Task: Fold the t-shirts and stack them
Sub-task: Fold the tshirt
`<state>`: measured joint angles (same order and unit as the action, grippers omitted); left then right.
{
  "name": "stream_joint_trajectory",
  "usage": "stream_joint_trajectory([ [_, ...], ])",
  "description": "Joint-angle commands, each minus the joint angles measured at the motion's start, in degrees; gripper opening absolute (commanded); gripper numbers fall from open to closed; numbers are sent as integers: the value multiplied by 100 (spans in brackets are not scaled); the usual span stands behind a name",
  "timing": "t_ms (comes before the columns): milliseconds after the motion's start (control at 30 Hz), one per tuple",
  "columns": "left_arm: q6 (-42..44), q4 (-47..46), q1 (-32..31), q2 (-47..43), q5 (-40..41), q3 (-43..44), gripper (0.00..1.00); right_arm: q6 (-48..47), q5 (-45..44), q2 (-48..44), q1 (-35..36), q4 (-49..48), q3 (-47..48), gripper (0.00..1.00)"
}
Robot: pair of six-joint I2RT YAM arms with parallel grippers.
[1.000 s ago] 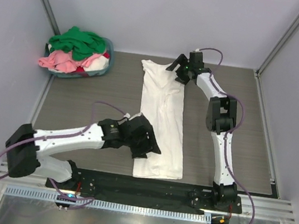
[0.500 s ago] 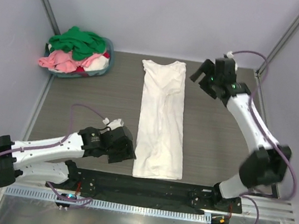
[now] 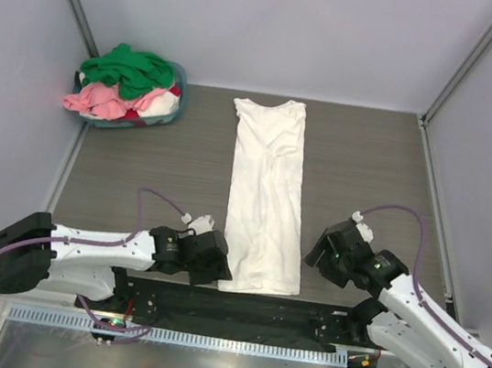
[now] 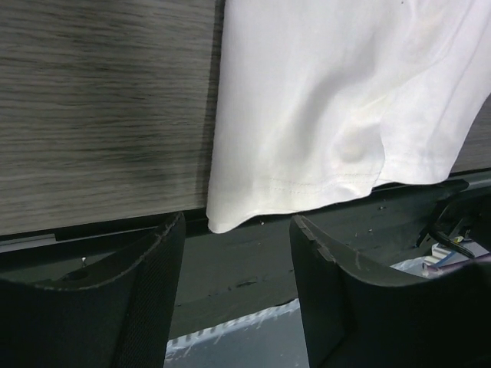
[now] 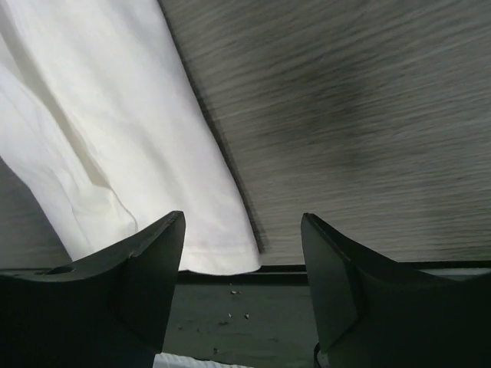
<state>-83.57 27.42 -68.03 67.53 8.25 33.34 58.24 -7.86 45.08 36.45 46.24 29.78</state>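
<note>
Looking down, I see the long plain white cotton t-shirt [image 3: 267, 196] lying flat lengthwise on the grey wood-grain tabletop [image 3: 157, 161]. My right fingers [image 5: 146, 276], up by the collar a second ago, are now spread wide and empty beside the hem's right corner. My left fingers [image 4: 130, 299], equally wide and empty, have slid to its left corner. The green, pink and red shirts [image 3: 127, 83] stay heaped in the round blue-grey basket [image 3: 180, 105].

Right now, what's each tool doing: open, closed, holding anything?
Left tool: open, holding nothing, by the near left corner of the white shirt.
Right tool: open, holding nothing, by the shirt's near right corner.
</note>
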Motion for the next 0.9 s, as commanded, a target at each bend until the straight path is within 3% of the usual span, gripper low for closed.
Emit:
stream_joint_trajectory([
  [0, -344, -404, -114, 59, 221, -161, 58, 732, 319, -140, 353, -299, -366, 67],
  [167, -450, -588, -202, 129, 230, -302, 57, 1128, 303, 115, 1136, -756, -754, 61],
  [367, -573, -746, -246, 103, 335, -477, 56, 1366, 408, 80, 1356, -1169, -1272, 53],
  [600, -704, -896, -255, -29, 476, -697, 52, 1304, 408, 27, 1365, -1126, -1405, 29],
  [667, -678, -1010, -255, 6, 493, -715, 46, 1278, 408, 27, 1374, -1126, -1396, 23],
  [767, -617, -1098, -255, 76, 528, -698, 36, 1216, 452, 71, 1365, -1108, -1378, 4],
  [867, -582, -1125, -255, 50, 651, -680, 18, 1164, 461, 36, 1365, -1021, -1335, 1],
])
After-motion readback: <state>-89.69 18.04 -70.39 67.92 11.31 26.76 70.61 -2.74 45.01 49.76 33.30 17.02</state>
